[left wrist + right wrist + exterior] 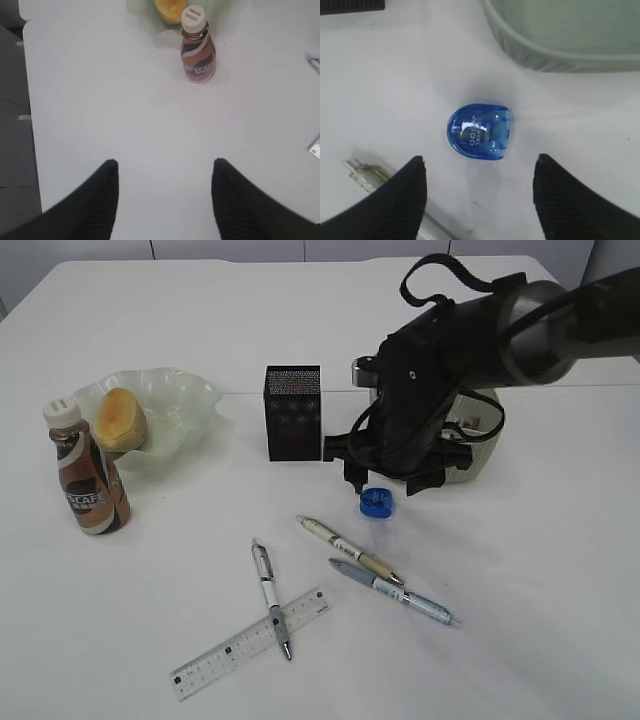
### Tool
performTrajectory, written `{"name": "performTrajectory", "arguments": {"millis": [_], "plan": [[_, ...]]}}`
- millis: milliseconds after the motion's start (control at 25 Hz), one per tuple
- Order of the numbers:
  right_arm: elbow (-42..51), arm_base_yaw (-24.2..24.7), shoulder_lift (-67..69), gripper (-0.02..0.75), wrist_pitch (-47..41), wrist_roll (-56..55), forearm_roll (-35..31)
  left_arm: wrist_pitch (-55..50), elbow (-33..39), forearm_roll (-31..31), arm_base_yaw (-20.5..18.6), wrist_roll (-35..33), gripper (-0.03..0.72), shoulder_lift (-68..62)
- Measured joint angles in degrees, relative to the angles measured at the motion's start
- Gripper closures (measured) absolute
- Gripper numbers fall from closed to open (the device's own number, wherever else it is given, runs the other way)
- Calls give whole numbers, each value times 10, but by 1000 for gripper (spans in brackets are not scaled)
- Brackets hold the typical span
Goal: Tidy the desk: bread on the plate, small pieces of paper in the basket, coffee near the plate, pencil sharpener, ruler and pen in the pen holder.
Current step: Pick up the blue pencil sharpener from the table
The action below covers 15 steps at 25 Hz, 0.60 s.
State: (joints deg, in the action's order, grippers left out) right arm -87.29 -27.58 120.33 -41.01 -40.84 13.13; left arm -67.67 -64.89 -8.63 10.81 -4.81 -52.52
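Note:
The blue pencil sharpener (377,503) (480,132) lies on the white desk (520,570), just ahead of my open right gripper (480,167) (385,483), which hovers over it with nothing between its fingers. The black mesh pen holder (293,412) stands to the left of that arm. Three pens (349,549) (392,592) (271,598) and the clear ruler (250,642) lie in front. The bread (120,418) sits on the wavy green plate (185,400), and the coffee (88,472) (198,47) stands beside it. My left gripper (165,167) is open over bare desk. No small pieces of paper are in view.
The grey-green basket (482,448) (545,50) stands behind the right arm, mostly hidden by it, its wall close beyond the sharpener. One pen's tip (370,174) lies beside the right gripper's left finger. The desk's left edge (27,100) runs near the left gripper.

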Motion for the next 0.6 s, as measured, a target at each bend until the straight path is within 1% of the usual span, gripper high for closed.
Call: {"name": "performTrajectory", "arguments": {"millis": [280,600], "plan": [[0,0,5,246,2,-2,13,5,0,0,0,0,254,-2],[0,0,14,246,44,-4,15,6,0,0,0,0,254,-2]]}}
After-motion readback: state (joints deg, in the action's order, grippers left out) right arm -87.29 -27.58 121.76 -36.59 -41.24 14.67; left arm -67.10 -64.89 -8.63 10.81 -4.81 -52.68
